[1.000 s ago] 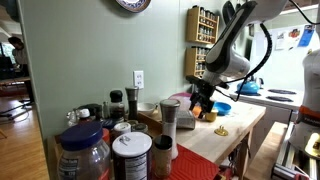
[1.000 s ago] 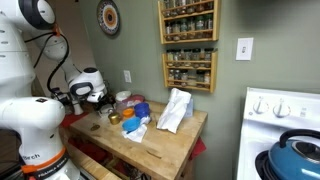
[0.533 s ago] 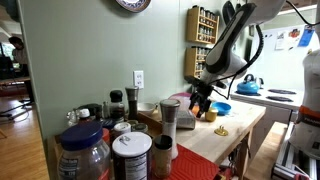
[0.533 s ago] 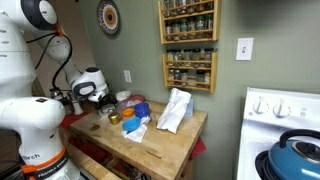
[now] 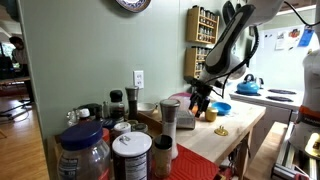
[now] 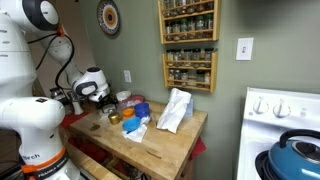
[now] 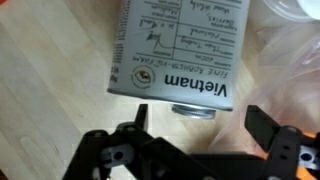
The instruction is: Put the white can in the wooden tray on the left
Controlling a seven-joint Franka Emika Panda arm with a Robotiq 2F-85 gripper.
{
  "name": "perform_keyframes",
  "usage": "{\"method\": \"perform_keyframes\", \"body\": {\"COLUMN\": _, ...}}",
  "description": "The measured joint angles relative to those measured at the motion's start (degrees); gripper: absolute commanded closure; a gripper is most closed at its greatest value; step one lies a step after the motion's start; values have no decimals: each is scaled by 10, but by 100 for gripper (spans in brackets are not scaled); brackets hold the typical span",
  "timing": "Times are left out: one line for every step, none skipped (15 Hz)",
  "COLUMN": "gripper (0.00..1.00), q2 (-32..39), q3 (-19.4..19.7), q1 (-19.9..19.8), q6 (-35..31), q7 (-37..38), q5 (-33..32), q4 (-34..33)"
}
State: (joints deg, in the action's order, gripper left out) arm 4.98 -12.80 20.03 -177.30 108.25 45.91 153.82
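Note:
In the wrist view the white can (image 7: 175,45) fills the upper middle. It has a pale printed label and a metal rim at its near end, and it lies on the light wooden tabletop (image 7: 50,90). My gripper (image 7: 200,125) is open, and its black fingers (image 7: 262,120) stand just short of the can, one on each side. In both exterior views the gripper (image 5: 200,101) (image 6: 101,100) hangs low over the table, and the can is too small to make out there. A low brown shape beside the steel tumbler (image 5: 169,115) may be the wooden tray (image 5: 150,120).
Big white-lidded jars (image 5: 132,155) and more containers crowd the near end of the table. A blue bowl (image 5: 222,107) and a small orange thing (image 5: 211,116) lie by the gripper. A white bag (image 6: 175,110) and a blue object (image 6: 140,113) lie mid-table. A stove with a kettle (image 6: 295,155) stands beside the table.
The arm's upper part has shifted slightly. The gripper stays low over the same spot, still open.

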Motion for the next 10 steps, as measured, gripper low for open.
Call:
{"method": "perform_keyframes", "body": {"gripper": 3, "q2": 3, "q3": 0, "q1": 1, "q6": 0, "q7": 4, "q5": -2, "q4": -2}}
{"method": "perform_keyframes", "body": {"gripper": 3, "q2": 7, "q3": 1, "q1": 2, "q6": 0, "q7": 11, "q5": -8, "q4": -4}}
{"method": "perform_keyframes", "body": {"gripper": 4, "q2": 11, "q3": 3, "q1": 3, "q6": 0, "q7": 17, "q5": -15, "q4": -4}}
{"method": "perform_keyframes", "body": {"gripper": 4, "q2": 14, "q3": 6, "q1": 3, "q6": 0, "q7": 25, "q5": -23, "q4": -4}}
{"method": "perform_keyframes", "body": {"gripper": 6, "q2": 17, "q3": 11, "q1": 3, "q6": 0, "q7": 32, "q5": -31, "q4": -4}}
{"method": "perform_keyframes", "body": {"gripper": 15, "q2": 19, "q3": 15, "q1": 3, "q6": 0, "q7": 39, "q5": -38, "q4": -4}}
{"method": "perform_keyframes", "body": {"gripper": 26, "q2": 21, "q3": 20, "q1": 3, "q6": 0, "q7": 44, "q5": -44, "q4": -4}}
{"method": "perform_keyframes", "body": {"gripper": 33, "q2": 22, "q3": 22, "q1": 3, "q6": 0, "q7": 49, "q5": -49, "q4": -4}}
{"method": "perform_keyframes", "body": {"gripper": 41, "q2": 23, "q3": 22, "q1": 2, "q6": 1, "q7": 52, "q5": -51, "q4": -5}}
{"method": "perform_keyframes", "body": {"gripper": 46, "q2": 24, "q3": 20, "q1": 1, "q6": 2, "q7": 54, "q5": -52, "q4": -6}}
